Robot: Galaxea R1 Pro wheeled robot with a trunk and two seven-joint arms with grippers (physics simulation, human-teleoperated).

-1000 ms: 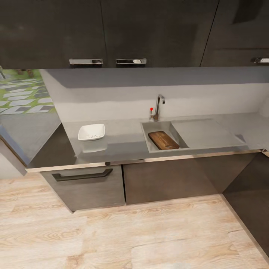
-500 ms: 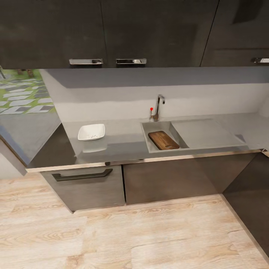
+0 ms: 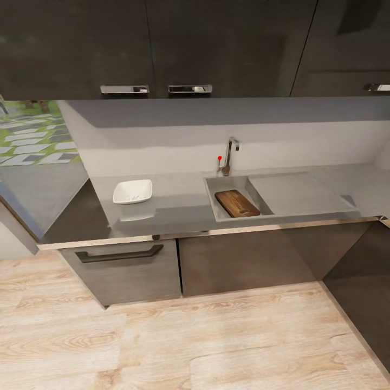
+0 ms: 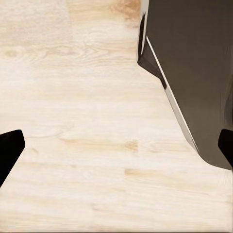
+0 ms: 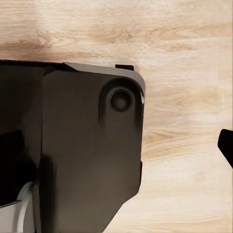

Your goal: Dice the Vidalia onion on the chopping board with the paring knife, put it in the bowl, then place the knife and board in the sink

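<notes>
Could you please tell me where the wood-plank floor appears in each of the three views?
Head view: the floor spans the lower part, below the cabinet fronts.
Left wrist view: it takes up most of the picture, beside a dark panel.
Right wrist view: it wraps round a dark housing.
Shared landmark: its pale plank grain.

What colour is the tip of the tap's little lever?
Red; the lever tip on the chrome tap shows best in the head view.

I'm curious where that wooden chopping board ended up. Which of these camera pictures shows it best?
The head view. There the chopping board lies in the basin of the sink, below the tap. The left and right wrist views look down at the wood-plank floor and dark robot parts, so they tell nothing about the board.
</notes>
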